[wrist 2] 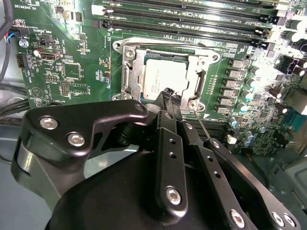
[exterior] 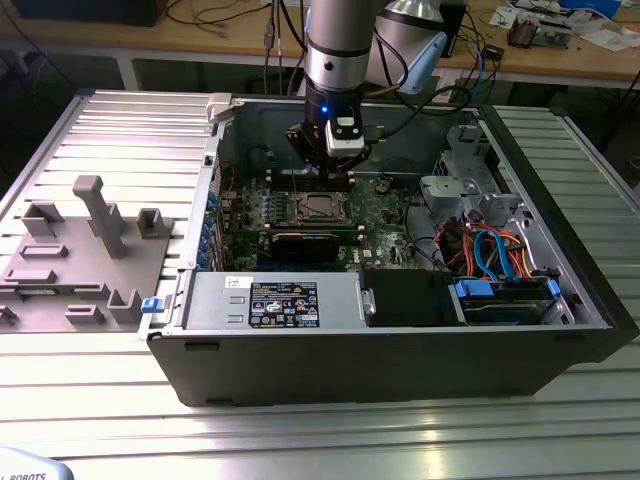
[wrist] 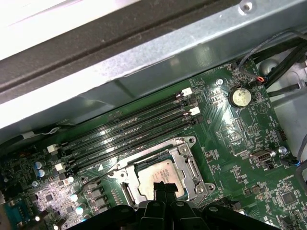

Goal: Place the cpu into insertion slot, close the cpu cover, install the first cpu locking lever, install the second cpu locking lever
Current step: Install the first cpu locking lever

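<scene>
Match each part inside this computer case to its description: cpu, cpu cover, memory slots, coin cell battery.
Things:
1. cpu
2. cpu cover
3. memory slots
4. coin cell battery

Descriptions:
A. long black parallel strips
B. round silvery disc on the green motherboard
C. flat silver-grey square, seated inside a metal frame
D. silvery frame with a square opening, lying flat

Pairs: 1-C, 2-D, 3-A, 4-B
</scene>
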You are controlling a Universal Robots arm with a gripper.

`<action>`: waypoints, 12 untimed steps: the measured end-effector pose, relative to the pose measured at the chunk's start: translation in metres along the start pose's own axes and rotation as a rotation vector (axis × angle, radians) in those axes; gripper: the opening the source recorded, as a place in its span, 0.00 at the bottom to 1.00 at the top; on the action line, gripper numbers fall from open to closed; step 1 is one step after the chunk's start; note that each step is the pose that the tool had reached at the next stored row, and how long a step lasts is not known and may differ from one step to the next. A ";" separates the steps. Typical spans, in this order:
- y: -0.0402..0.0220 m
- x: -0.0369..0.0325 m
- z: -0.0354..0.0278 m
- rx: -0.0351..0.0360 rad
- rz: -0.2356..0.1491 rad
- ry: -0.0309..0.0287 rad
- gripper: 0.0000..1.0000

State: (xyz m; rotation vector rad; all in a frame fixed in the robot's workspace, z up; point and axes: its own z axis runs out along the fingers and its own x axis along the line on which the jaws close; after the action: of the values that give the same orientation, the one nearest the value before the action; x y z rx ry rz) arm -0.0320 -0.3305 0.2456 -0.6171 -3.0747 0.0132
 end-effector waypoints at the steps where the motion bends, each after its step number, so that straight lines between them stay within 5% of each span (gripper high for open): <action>1: 0.0000 0.0000 0.0000 0.0000 -0.001 0.0000 0.11; 12: 0.0000 0.0000 0.0001 0.0000 -0.005 0.0000 0.11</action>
State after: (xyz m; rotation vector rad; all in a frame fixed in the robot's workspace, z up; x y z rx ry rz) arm -0.0320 -0.3305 0.2455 -0.6088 -3.0763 0.0132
